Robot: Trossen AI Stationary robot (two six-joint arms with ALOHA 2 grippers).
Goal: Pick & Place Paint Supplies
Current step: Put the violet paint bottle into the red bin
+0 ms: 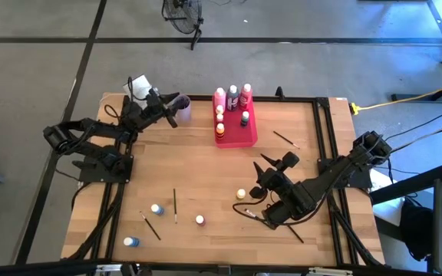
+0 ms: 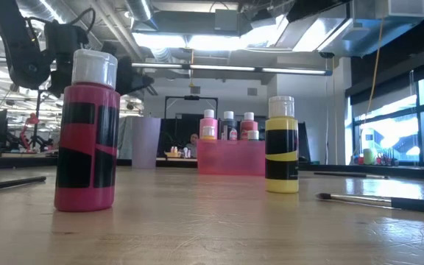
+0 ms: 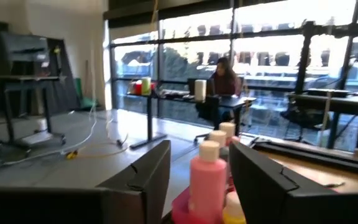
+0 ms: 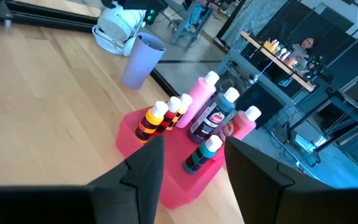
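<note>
Both sets of fingers released; I judge the yellow, black-banded plastic paint bottle (image 2: 281, 144) light, rigid, best gripped mid-body

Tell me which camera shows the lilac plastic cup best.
The right wrist view: the lilac plastic cup stands whole and unobstructed beside the pink-red rectangular tray. In the high view the left gripper covers part of it; the low view shows it small.

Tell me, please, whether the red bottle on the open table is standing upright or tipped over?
Upright. In the low view the red bottle stands on its base with its pale cap on top; from above only that cap shows.
</note>
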